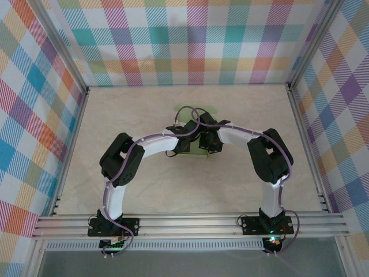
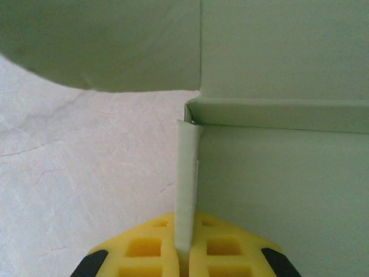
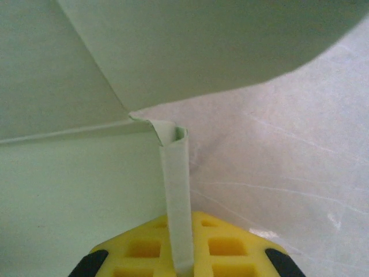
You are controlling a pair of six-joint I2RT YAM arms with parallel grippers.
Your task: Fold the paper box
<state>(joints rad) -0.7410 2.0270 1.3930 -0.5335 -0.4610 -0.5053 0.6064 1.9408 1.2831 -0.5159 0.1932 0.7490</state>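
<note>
Plaid-papered walls [image 1: 184, 40] on three sides of a pale, marbled counter [image 1: 127, 121]. Item: paper box [image 1: 192, 111], sage-green card, part-folded, lying mid-counter between the two arm heads, well apart from every wall. Left pincer [image 2: 184, 257]: closed tight on a narrow upright tab [image 2: 185, 173] at one corner of the box, yellow fingers [image 2: 158, 228] either side, card edge-on between them. Right pincer [image 3: 183, 259]: likewise closed on the matching tab [image 3: 176, 184] at the opposite side, tip of that tab curled and slightly crumpled. Rounded flap [image 2: 104, 40] hanging loose above each tab, not tucked. Risks, as judged: tearing at the corner crease if pulled outward by both arms at once; further buckling of the curled right-hand tab under a sideways push, spoiling the fold line; slipping of thin card out of either grip, depth of bite not visible; skewing or lifting of the whole box off the smooth counter under uneven motion; loose flaps catching on the raised sides of the box when folded in.
</note>
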